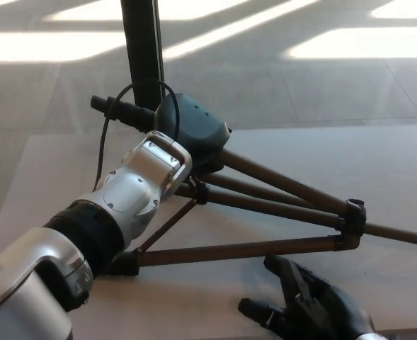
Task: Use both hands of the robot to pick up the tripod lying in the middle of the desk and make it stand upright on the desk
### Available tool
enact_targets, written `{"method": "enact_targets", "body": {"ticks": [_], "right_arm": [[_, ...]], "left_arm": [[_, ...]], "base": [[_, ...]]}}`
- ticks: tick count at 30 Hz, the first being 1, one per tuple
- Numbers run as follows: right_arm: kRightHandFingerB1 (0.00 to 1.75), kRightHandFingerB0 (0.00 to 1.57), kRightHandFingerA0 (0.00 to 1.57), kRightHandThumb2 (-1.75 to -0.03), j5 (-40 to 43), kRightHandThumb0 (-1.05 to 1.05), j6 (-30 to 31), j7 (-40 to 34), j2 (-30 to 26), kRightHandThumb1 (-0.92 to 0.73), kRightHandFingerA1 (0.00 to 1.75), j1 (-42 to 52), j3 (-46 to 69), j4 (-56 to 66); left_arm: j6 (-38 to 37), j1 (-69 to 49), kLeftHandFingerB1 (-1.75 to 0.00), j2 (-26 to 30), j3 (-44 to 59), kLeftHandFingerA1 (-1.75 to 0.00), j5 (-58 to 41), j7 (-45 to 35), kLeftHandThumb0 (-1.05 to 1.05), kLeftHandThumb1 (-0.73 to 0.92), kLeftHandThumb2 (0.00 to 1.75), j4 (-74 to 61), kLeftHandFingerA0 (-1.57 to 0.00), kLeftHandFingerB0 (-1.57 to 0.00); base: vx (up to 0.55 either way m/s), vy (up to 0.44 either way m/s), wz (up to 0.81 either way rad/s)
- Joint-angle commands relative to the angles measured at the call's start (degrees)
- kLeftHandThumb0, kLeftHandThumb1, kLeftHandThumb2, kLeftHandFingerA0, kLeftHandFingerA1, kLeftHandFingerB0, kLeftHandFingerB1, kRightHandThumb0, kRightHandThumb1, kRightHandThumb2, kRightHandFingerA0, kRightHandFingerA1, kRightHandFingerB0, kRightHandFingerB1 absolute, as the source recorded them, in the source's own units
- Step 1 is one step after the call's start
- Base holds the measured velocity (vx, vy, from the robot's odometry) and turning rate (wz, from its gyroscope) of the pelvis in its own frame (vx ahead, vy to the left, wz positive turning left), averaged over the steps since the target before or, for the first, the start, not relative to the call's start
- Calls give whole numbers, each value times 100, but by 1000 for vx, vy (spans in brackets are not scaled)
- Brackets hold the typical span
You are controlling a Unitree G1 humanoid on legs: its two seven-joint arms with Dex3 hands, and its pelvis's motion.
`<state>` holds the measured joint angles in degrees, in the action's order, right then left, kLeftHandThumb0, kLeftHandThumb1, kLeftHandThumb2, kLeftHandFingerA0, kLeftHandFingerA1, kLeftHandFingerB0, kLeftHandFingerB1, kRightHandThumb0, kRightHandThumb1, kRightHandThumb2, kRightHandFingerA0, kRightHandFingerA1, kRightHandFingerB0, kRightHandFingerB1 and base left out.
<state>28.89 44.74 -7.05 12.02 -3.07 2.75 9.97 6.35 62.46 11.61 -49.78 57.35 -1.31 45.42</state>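
Observation:
The tripod (265,205) lies tilted on the pale desk (378,156), its brown legs spread to the left. The far leg's foot end is raised off the desk and its black tip sticks out to the left. My left hand (194,131) is wrapped over the far leg near its foot end, shut on it; its fingers are hidden under the palm. My right hand (307,308) is open at the desk's front edge, fingers spread, just below the nearest leg (243,249) and not touching it.
A black upright pole (143,53) stands just behind the tripod's raised foot end. A thin black cable (105,142) loops over my left wrist. Beyond the desk's far edge is floor with bright sunlit patches.

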Motion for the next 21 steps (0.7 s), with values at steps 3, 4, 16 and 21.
{"method": "enact_targets", "body": {"ticks": [3,4,16,21], "right_arm": [[53,30,29,-62,316,-64,-545,-1712,1710,-75,83,-474,718,-903],[54,31,31,-62,346,-64,-602,-1787,1742,-75,84,-496,737,-927],[53,28,23,-61,950,-59,-605,-2448,1862,-72,84,-1012,920,-1130],[54,31,28,-60,897,-56,-341,-2532,2296,-69,81,-138,228,-848]], "left_arm": [[-216,606,-92,277,237,-150,165,-5,-40,81,72,-255,-88,-74],[-254,628,-86,296,287,-152,115,-11,-39,76,72,-268,-87,-74],[-395,763,-90,451,506,-154,-35,-350,-43,67,66,-456,-88,-81],[-483,1220,-106,597,410,-161,152,-444,-32,68,67,-291,-86,-82]], "base": [[0,0,0],[0,0,0],[0,0,0],[0,0,0]]}}
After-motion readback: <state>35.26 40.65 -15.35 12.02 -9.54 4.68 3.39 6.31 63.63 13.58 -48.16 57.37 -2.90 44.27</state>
